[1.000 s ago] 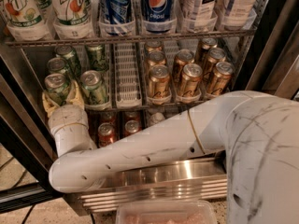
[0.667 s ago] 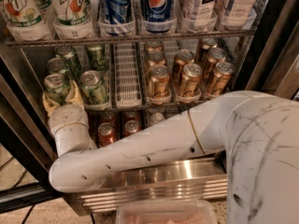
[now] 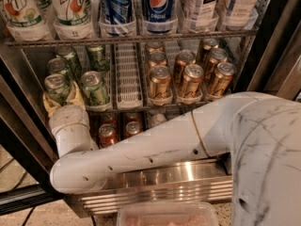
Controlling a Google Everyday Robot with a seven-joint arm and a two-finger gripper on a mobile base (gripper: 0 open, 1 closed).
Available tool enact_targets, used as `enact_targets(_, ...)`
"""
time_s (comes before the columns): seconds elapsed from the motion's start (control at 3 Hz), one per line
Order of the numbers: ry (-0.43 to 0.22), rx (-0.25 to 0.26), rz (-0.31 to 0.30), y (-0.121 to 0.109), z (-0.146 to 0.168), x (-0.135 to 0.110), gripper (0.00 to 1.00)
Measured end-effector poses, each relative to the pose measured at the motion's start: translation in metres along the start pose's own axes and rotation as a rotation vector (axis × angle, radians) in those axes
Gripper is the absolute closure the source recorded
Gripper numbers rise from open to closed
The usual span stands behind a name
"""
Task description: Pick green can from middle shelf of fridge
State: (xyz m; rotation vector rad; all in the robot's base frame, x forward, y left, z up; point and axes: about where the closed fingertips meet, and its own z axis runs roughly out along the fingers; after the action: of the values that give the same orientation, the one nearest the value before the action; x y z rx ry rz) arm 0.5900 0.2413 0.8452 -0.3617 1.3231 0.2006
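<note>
The gripper (image 3: 60, 99) is seen at the left of the frame, at the front left corner of the middle shelf (image 3: 141, 108). It is closed around the green can (image 3: 56, 84): the yellowish fingers (image 3: 75, 94) are pressed against the can's lower sides, one on each side, and the can is held upright with its silver lid facing up. Just beside it to the right and behind it, four more green cans (image 3: 94, 86) are lined up in two lanes. An unfilled white slotted lane (image 3: 127, 74) is placed next to them, and gold cans (image 3: 190, 79) are ranged across the right half of the shelf. On the rack above, 7UP bottles (image 3: 70, 8) and Pepsi bottles (image 3: 157, 4) are stood in a row. Below, red cans (image 3: 107, 133) are partly hidden by the white arm (image 3: 141, 154), which is stretched from the lower right to the gripper. The stainless base of the fridge (image 3: 164, 185) is seen under the arm.
</note>
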Motion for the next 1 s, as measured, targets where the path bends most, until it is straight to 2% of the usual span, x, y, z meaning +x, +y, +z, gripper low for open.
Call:
enact_targets(0.33, -0.010, -0.014, 0.038, -0.001, 0.001, -0.015, 1.00)
enact_targets(0.67, 0.020, -0.033, 0.086, -0.004, -0.001, -0.030, 1.00)
enact_targets(1.0, 0.079, -0.060, 0.126, -0.004, -0.004, -0.038, 1.00)
